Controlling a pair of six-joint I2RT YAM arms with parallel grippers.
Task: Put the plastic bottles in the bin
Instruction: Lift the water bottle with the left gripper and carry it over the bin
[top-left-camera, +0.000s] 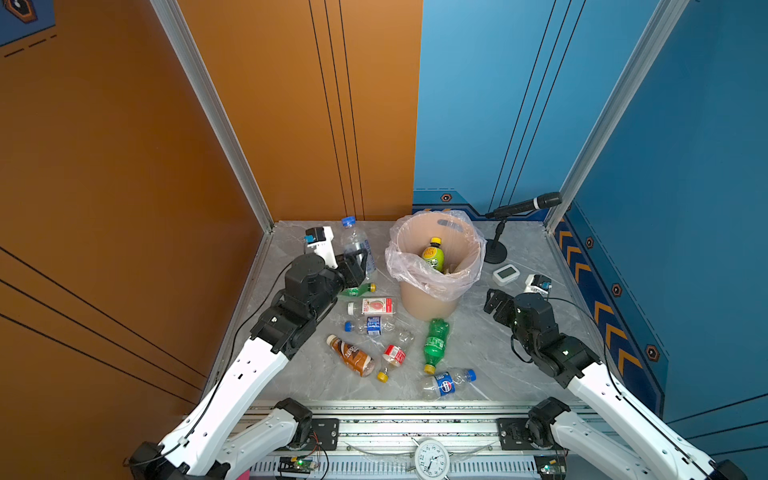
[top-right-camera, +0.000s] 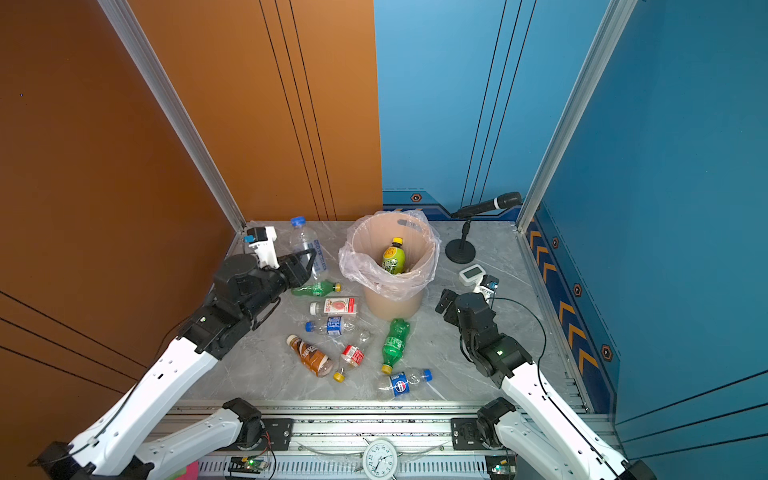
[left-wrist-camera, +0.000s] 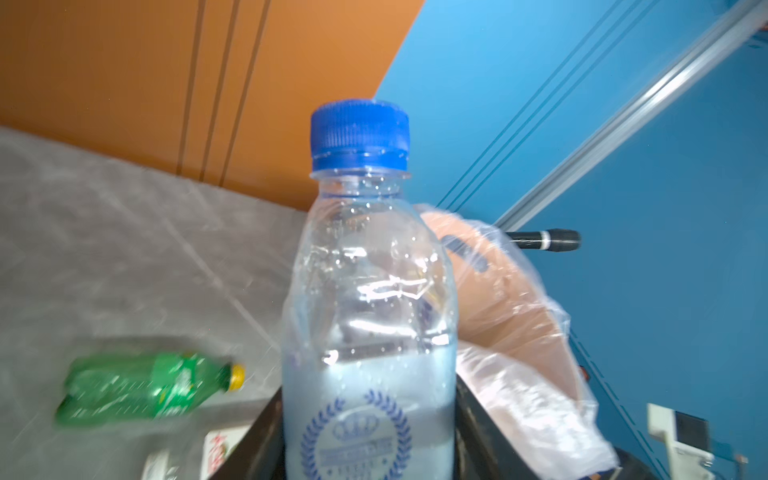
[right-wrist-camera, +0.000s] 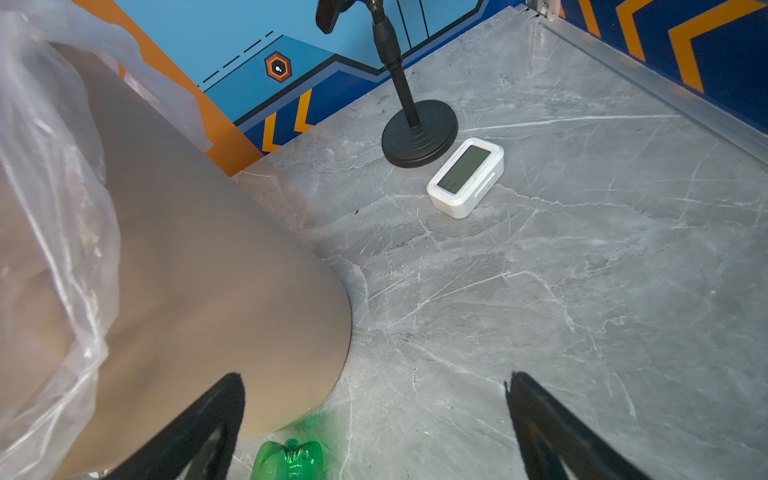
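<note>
Clear bottle (left-wrist-camera: 370, 291), upright, looks clamped in my left pincer (left-wrist-camera: 368, 415). Bin (top-left-camera: 428, 299) sits just beside it at 3 o'clock; right pincer (right-wrist-camera: 376, 378) is wide apart.

Black microphone stand (top-left-camera: 495, 252) is standing upright on the grey marbled counter (top-left-camera: 519, 340), towards the far edge. The microphone (top-left-camera: 525, 205) is sitting clipped at the stand's top, tilted, with its head pointing up and to the right. A small white display unit (right-wrist-camera: 465, 176) is lying just beside the stand's round base, screen facing up, digits unreadable. A round analog clock (top-left-camera: 432, 459) is resting well apart from the stand, at the front rail. A small circuit board (top-left-camera: 300, 462), also far from the stand, is showing a green light.
</note>
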